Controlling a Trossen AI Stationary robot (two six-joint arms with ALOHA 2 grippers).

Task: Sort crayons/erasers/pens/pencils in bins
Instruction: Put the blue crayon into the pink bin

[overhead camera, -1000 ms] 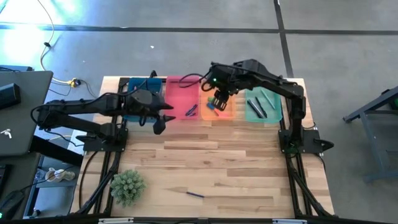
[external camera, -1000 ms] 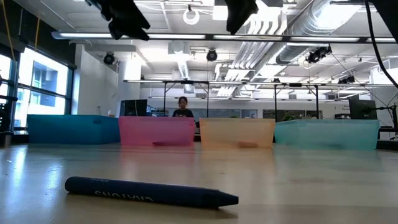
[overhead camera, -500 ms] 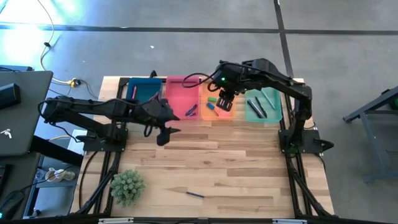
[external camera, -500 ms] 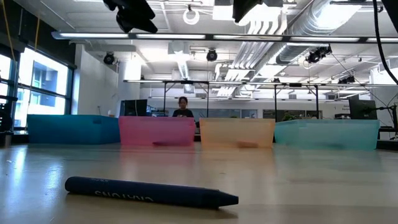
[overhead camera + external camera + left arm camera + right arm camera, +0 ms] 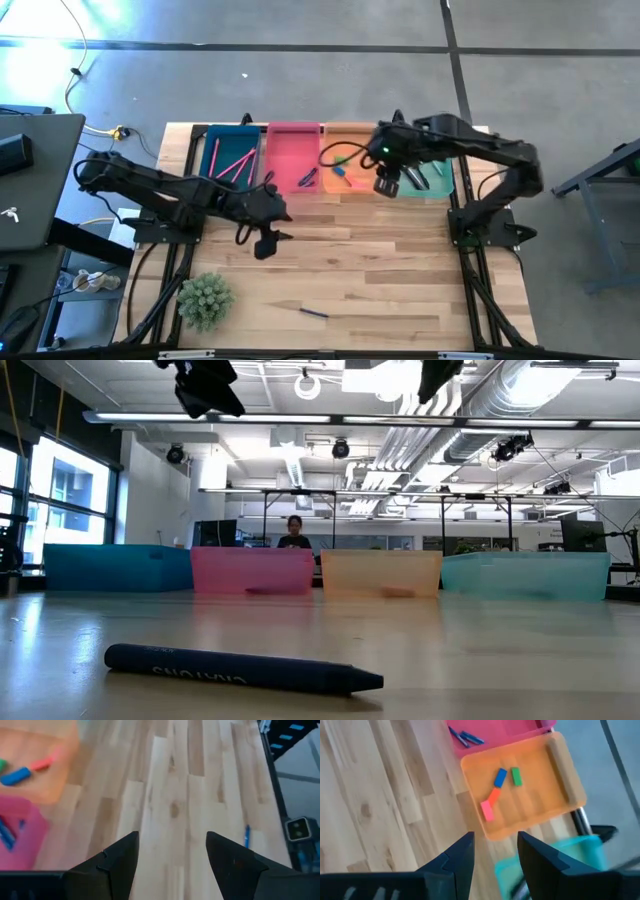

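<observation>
Four bins stand in a row at the table's far edge: dark blue (image 5: pixel 232 155), pink (image 5: pixel 293 158), orange (image 5: pixel 350 160) and teal (image 5: pixel 432 160). The orange bin (image 5: pixel 535 770) holds a blue eraser (image 5: pixel 500 777), a green eraser (image 5: pixel 516 776) and a pink-red eraser (image 5: pixel 486 811). A dark blue crayon (image 5: pixel 240 668) lies on the table near the front edge (image 5: pixel 313 312). My left gripper (image 5: pixel 265 240) is open and empty above the bare table in front of the pink bin. My right gripper (image 5: pixel 387 183) is open and empty above the front edges of the orange and teal bins.
Pink sticks lie in the dark blue bin (image 5: pixel 230 163), blue crayons in the pink bin (image 5: pixel 465 737), dark pens in the teal bin (image 5: pixel 415 172). A small green plant (image 5: pixel 205 298) stands at the near left corner. Bare wood lies between the bins and the crayon.
My left gripper has gone from in front of the blue and pink bins toward the table's near edge. My right gripper has gone from above the orange bin toward the table's right edge and a little nearer, to the gap between the orange and teal bins.
</observation>
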